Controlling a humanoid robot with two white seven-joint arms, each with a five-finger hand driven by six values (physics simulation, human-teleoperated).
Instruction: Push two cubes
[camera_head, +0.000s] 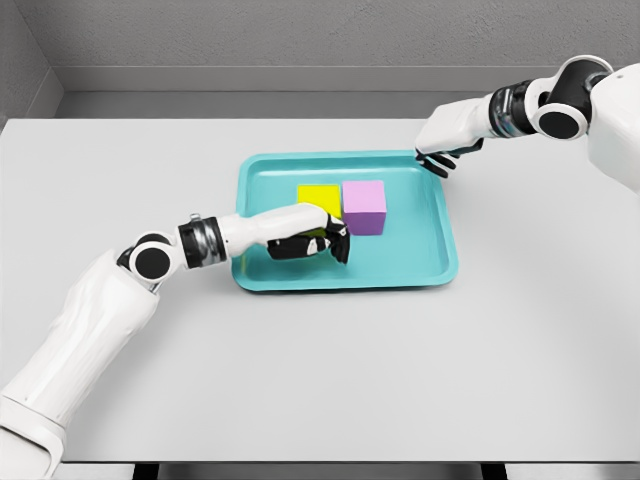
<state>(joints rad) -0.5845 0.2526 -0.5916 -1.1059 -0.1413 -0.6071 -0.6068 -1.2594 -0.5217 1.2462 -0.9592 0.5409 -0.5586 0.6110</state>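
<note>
A yellow cube (318, 197) and a pink cube (364, 206) stand side by side, touching, inside a teal tray (440, 265). My left hand (322, 240) reaches into the tray from the left and lies against the near side of the yellow cube, its dark fingers curled and holding nothing. My right hand (440, 160) hovers over the tray's far right corner, fingers relaxed and pointing down, apart from the pink cube.
The tray sits in the middle of a white table (320, 380). A grey wall runs behind the table's far edge.
</note>
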